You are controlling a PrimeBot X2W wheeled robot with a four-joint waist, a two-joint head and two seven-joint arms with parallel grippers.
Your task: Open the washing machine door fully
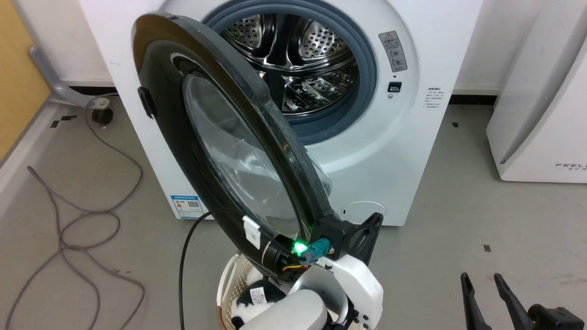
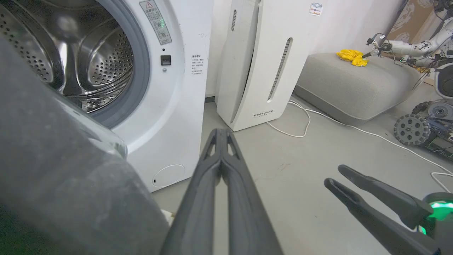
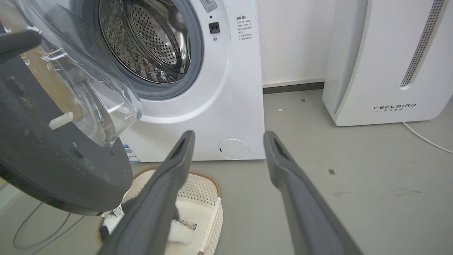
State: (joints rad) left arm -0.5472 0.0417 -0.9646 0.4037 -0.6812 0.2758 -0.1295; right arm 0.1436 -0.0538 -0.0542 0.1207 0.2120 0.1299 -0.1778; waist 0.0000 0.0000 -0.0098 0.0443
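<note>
Left gripper, its 2 fingers pressed flat together with nothing between them, lying along the inner side of the lower free rim of the washing machine door; touching or just beside, not decidable. Right gripper spread wide, empty, low and well apart from the door. Door swung roughly halfway out from the washing machine, hinged at the robot's left, drum exposed, free edge above a laundry basket. Judged stiff and fairly heavy, turning only about its hinge. Glossy outer face and bulging glass bowl probably slippery, poor for pinching. Best worked at the free rim, far from the hinge, by pushing the inner face outward with closed fingers. Full swing not yet reached.
</note>
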